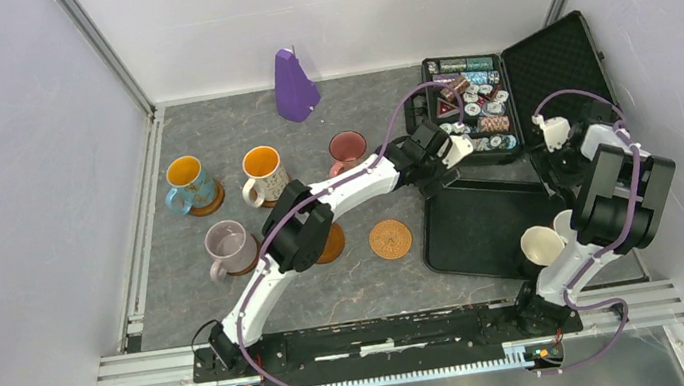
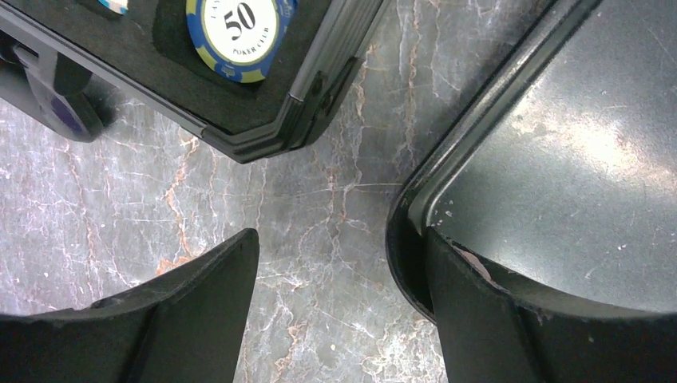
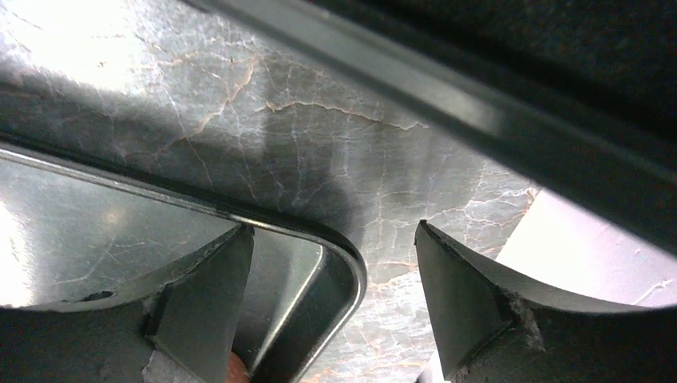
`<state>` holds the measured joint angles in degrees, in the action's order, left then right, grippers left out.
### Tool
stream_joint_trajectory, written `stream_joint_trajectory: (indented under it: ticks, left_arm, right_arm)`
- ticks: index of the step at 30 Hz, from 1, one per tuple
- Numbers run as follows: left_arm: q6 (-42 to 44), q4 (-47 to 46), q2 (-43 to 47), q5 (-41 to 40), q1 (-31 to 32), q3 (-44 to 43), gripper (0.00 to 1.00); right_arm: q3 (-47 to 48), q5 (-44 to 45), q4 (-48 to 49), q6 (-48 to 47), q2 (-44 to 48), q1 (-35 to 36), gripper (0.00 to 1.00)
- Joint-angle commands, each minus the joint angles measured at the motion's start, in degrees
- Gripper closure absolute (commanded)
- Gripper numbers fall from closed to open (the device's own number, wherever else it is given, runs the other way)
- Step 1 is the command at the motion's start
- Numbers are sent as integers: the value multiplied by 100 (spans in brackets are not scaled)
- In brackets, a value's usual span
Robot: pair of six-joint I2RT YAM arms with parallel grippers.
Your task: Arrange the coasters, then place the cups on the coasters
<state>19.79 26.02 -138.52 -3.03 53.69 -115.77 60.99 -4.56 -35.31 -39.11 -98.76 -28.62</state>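
- left wrist view: the left gripper (image 2: 339,239) has its jaws apart and empty, straddling a corner of the black tray (image 2: 559,159). the right gripper (image 3: 334,230) is likewise apart, over another tray corner.
- done, i judge: the blue cup (image 1: 185,183), orange-lined cup (image 1: 262,172) and lilac cup (image 1: 227,244) sit on coasters (image 1: 211,205) at the left.
- left to do: the patterned coaster (image 1: 391,239) lies bare, and a pale cup (image 1: 541,246) stands in the tray.
- unclear: whether the pink cup (image 1: 346,149) has a coaster under it. the left arm covers part of one brown coaster (image 1: 333,247), and the right arm hides part of the tray.
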Motion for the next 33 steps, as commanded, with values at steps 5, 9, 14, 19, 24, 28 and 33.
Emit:
stream_joint_trajectory:
  ticks: [5,9,14,19,24,28,33]
  left_arm:
    - [-152,-151,-201,-474,-305,-455,21]
    - [-151,-214,-288,-572,-417,-583,22]
    - [-252,-176,-419,-629,-543,-864,23]
    - [-303,-151,-400,-587,-579,-878,23]
    - [-473,-102,-173,-398,-579,-749,21]
    - [-639,-88,170,-108,-579,-514,16]
    - [-772,-82,660,105,-553,-138,11]
  right_arm:
    - [123,-346,1450,836,-211,160,16]
    - [247,-319,1686,1183,-303,273,15]
    - [509,-238,1828,1569,-450,339,15]
    - [541,-203,1898,1872,-396,348,14]
    - [572,-534,1505,1736,-200,348,13]
    - [844,-918,660,1198,-45,331,12]
    - [1061,-1147,-173,716,254,300,11]
